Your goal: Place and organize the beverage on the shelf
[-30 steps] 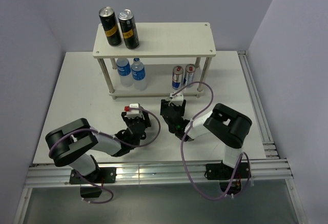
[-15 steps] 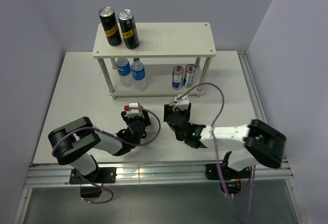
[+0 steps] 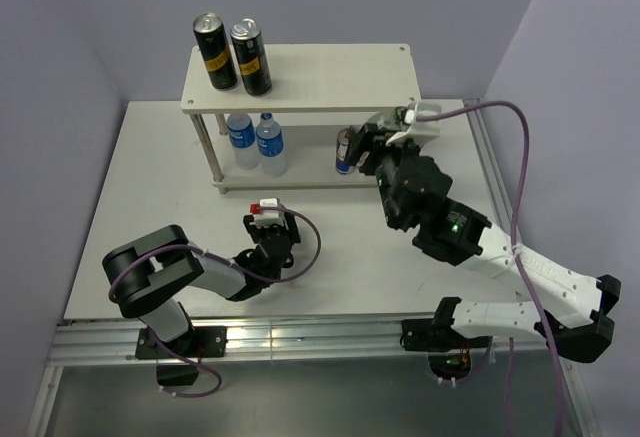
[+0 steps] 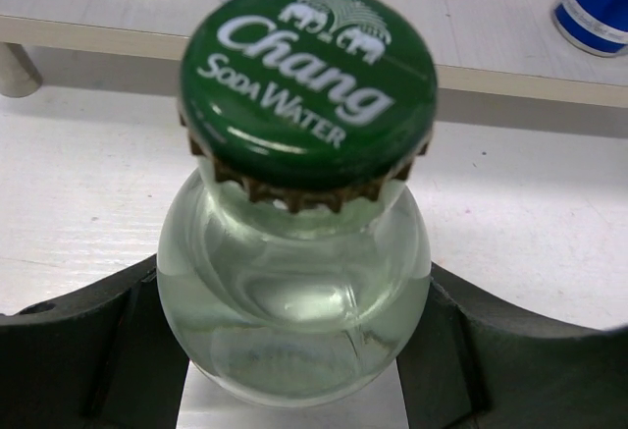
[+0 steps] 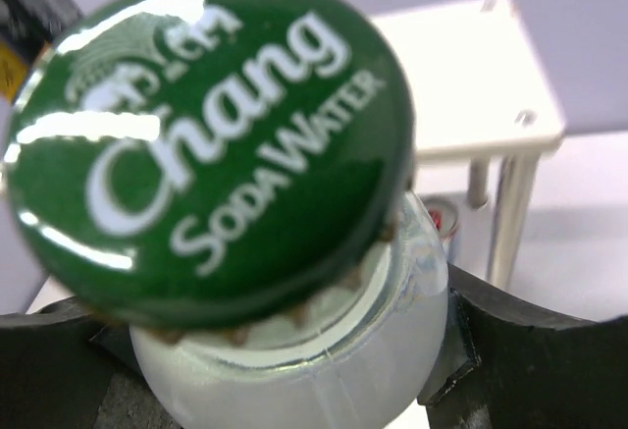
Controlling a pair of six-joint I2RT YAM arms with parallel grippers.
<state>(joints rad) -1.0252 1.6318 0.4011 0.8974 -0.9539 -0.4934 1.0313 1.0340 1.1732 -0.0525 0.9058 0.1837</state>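
Item: green-capped bottle [image 5: 226, 144], clamped between the fingers of right gripper [image 3: 372, 145]. Raised off mid-table within the last second; now beside the right end of shelf [image 3: 330, 77], near top-board height. Judged: placement under way, not yet set down.

Second green-capped bottle [image 4: 294, 292]: gripped at the shoulder by left gripper [image 3: 268, 229], low over table [image 3: 150, 177], unmoved.

Black cans [image 3: 232, 52] on top board; water bottles [image 3: 255, 142] on lower board.

Hidden: both gripped bottles from above; small cans [image 3: 345, 160] on lower board partly masked by right gripper.
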